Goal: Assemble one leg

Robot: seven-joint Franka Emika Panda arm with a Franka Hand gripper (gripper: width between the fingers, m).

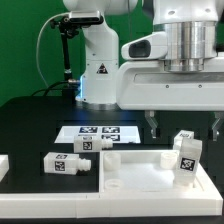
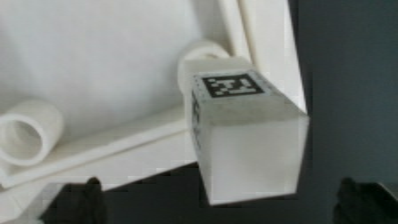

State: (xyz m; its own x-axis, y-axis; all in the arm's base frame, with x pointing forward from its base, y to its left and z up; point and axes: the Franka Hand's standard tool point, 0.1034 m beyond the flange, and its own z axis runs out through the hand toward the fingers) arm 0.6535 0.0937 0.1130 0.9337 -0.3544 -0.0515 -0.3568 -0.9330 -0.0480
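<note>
A white leg (image 1: 187, 157) with a black-and-white tag stands upright at the right corner of the large white panel (image 1: 140, 172). My gripper (image 1: 183, 130) hangs just above it, open and empty, one finger on each side. In the wrist view the same leg (image 2: 246, 130) lies between the two dark fingertips (image 2: 80, 200), not touched by them, with my gripper (image 2: 222, 212) open around its near end. Its far end meets the panel's corner (image 2: 125, 60). Two more legs lie on the table on the exterior view's left, one (image 1: 65, 164) nearer and one (image 1: 96, 144) farther back.
The marker board (image 1: 97, 130) lies flat behind the legs. Another white tagged part (image 1: 184, 138) sits just behind the upright leg. A white piece (image 1: 3, 165) shows at the left edge. The robot base (image 1: 98, 70) stands at the back. A round raised socket (image 2: 27, 132) is on the panel.
</note>
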